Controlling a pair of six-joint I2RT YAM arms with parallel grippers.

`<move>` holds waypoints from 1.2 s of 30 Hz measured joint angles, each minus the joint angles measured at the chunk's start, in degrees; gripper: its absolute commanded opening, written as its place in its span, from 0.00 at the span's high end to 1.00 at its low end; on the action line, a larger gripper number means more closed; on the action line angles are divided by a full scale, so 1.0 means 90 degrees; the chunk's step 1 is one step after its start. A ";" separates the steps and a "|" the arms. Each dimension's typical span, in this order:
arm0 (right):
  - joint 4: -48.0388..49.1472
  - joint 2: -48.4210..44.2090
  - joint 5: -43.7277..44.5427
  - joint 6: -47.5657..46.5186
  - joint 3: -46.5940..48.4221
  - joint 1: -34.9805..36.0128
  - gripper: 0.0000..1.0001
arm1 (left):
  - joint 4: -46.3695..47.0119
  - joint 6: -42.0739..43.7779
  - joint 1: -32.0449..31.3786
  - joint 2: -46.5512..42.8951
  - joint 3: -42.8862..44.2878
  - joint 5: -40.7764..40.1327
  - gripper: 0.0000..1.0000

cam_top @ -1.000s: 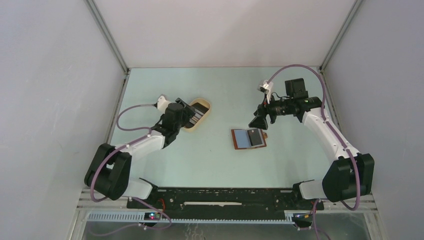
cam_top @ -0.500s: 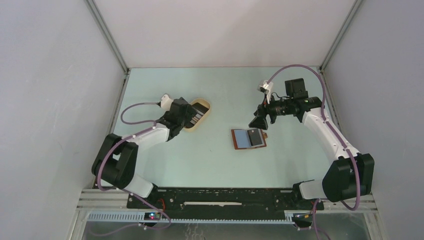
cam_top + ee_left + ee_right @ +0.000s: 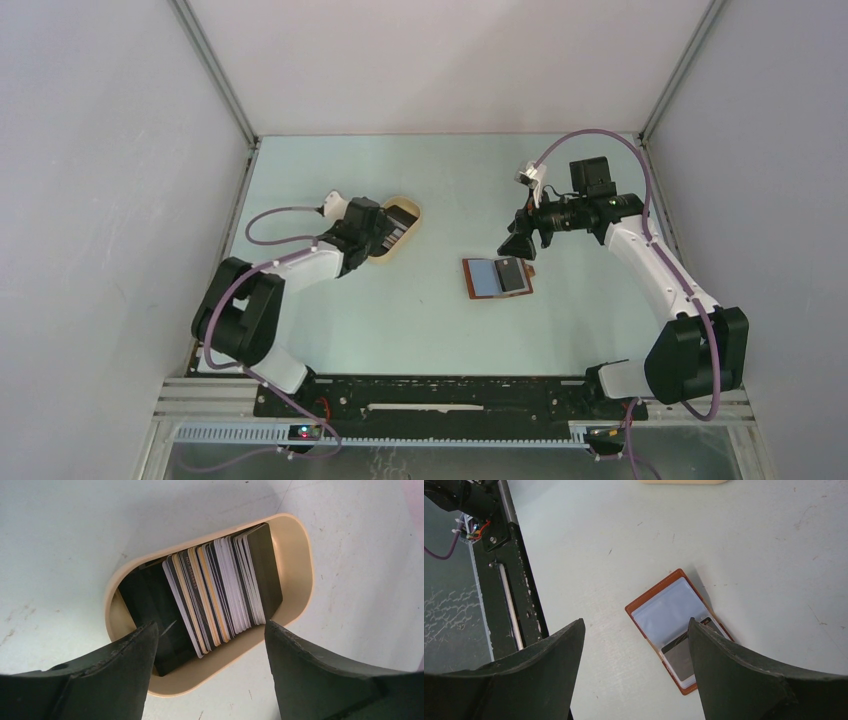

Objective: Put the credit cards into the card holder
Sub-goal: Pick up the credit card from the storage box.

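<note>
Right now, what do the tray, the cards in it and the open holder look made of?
The tray: probably moulded plastic, tan, smooth, with a rounded rim. The credit cards: thin stiff plastic, judging by their even, flat edges. The card holder: reddish-brown leather or imitation, matte border; its pockets look like translucent plastic film, pale and slightly glossy.

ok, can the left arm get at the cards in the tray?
Probably yes. The left claw hangs open over the credit cards, which stand on edge in the tan tray, with nothing between. They are packed tight, so singling one out may be tricky.
</note>
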 measured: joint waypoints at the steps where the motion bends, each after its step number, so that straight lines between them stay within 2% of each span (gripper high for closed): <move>1: 0.0000 0.0000 -0.0005 0.0000 0.0000 0.0000 0.16 | 0.0002 -0.0017 0.0005 0.0019 0.0000 0.0000 0.17; 19: -0.0051 0.0000 -0.0073 -0.0073 0.0000 -0.0007 0.16 | 0.0503 -0.0211 0.0211 0.0437 0.0085 0.0291 0.17; 36: -0.0138 0.0000 -0.0182 -0.0146 0.0000 -0.0007 0.16 | 0.1554 -0.0206 0.0386 0.0593 0.0046 0.0692 0.22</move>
